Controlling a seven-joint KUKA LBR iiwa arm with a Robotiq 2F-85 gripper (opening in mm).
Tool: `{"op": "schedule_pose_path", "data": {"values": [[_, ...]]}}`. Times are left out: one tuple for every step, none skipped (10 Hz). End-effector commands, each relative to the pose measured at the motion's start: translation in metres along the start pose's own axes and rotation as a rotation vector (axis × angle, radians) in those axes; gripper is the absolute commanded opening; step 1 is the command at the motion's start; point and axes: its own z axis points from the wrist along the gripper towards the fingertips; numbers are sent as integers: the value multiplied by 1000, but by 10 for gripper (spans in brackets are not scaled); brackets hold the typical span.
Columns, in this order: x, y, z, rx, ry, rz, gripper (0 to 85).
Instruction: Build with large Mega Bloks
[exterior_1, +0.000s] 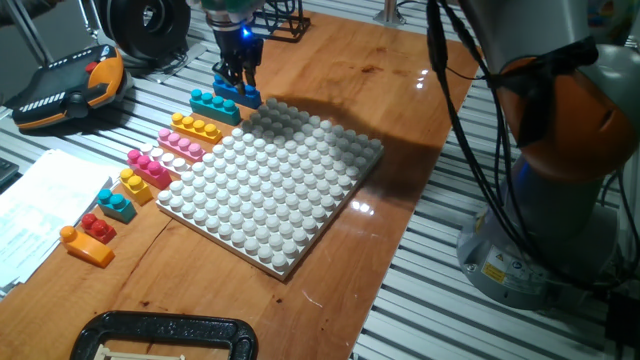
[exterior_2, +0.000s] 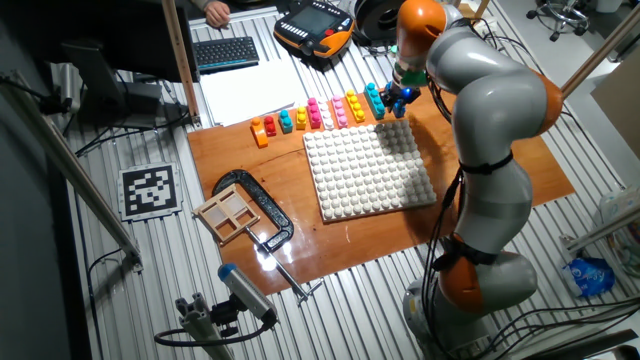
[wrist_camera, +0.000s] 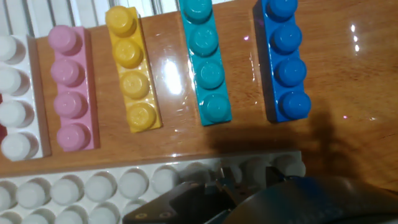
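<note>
Light is glaring off the varnished wooden board (exterior_1: 400, 130), smooth and glossy. The dark blue brick (wrist_camera: 283, 59), teal brick (wrist_camera: 205, 62) and yellow brick (wrist_camera: 132, 68) are showing shiny moulded plastic. The white baseplate (exterior_1: 270, 175) is looking like duller plastic. Ribbed bare metal is running under everything on the table (exterior_1: 420, 300).

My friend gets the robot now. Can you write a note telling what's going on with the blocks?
Gripper: low over the dark blue brick; it's part open.
Bricks: a row beside the white baseplate, from dark blue through teal brick, yellow brick and pink brick to the orange brick.
Done: nothing stacked, nothing on the baseplate.
Left: all the building.
</note>
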Motion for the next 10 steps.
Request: {"op": "schedule_pose_path", "data": {"values": [[0,0,0,-7,16,25,340],[0,0,0,-12,14,63,340],[0,0,0,-18,-8,98,340],[0,0,0,2,-21,124,340],[0,0,0,10,-27,138,340],[0,0,0,14,-41,141,340],[0,0,0,21,-45,142,340],[0,0,0,28,-42,131,340],[0,0,0,30,-34,124,340],[-4,-3,0,34,-25,109,340]]}}
